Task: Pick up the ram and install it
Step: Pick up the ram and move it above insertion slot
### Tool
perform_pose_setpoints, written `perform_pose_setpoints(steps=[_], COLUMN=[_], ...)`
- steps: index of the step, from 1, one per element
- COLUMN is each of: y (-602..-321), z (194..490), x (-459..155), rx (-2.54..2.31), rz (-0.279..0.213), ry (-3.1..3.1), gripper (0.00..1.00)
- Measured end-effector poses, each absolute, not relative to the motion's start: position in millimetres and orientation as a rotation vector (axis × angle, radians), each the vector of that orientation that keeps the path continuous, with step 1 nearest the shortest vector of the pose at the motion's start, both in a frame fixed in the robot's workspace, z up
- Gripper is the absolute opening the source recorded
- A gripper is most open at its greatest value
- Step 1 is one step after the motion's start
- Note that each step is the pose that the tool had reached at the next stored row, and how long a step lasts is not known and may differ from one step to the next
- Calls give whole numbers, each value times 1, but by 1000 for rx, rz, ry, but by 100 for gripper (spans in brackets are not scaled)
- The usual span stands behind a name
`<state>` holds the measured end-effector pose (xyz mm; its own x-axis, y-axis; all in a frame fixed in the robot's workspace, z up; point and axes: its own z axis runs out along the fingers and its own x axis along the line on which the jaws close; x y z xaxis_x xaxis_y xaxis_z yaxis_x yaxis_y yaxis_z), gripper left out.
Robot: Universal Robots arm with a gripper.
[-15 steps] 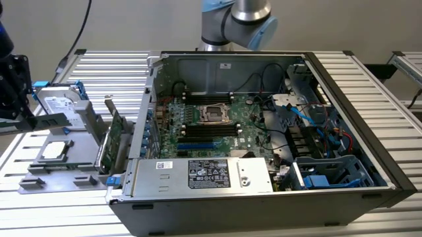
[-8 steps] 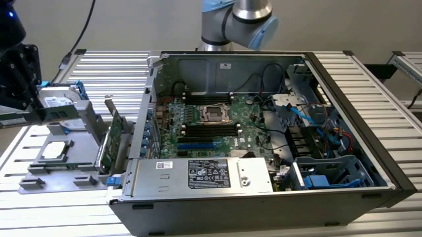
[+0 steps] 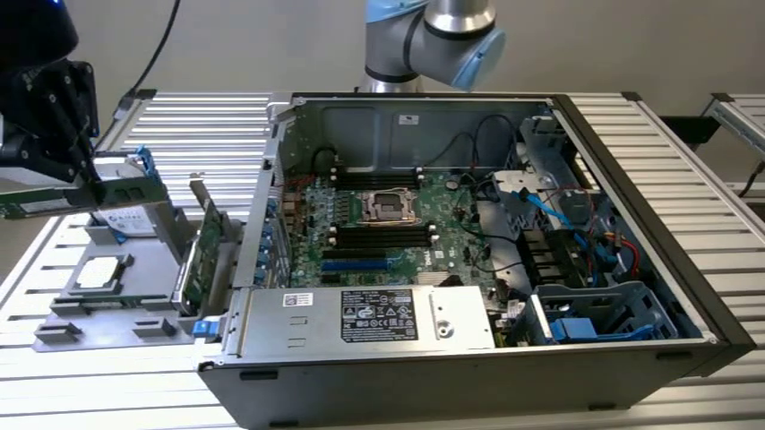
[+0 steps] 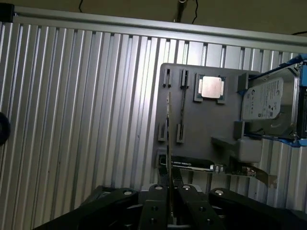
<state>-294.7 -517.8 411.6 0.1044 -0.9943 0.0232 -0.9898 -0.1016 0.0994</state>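
Note:
The ram [image 3: 36, 204] is a thin green stick held level in the air above the grey holder tray [image 3: 84, 318], at the exterior view's left. My gripper [image 3: 91, 188] is shut on it. In the wrist view the ram [image 4: 170, 143] shows edge-on as a thin line between my black fingers [image 4: 157, 194], and my gripper [image 4: 171, 194] hangs above the tray [image 4: 201, 124]. The open computer case [image 3: 669, 269] lies at the exterior view's right, with the black memory slots [image 3: 382, 235] on its motherboard beside the processor socket.
The tray holds a processor chip [image 4: 211, 87], a hard drive [image 4: 266, 100] in a blue carrier and a green expansion card [image 3: 203, 251] standing on edge. The case's power supply [image 3: 371, 315] and cables [image 3: 544, 210] crowd the motherboard. A ribbed aluminium table [image 4: 72, 120] lies beneath.

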Motion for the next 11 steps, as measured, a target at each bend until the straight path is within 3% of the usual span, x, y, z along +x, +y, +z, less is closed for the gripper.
perform_pose_setpoints(steps=[11], y=[-515], z=[428], x=[-261], rx=[2252], rz=[-106], ry=[-2030], gripper=[14])
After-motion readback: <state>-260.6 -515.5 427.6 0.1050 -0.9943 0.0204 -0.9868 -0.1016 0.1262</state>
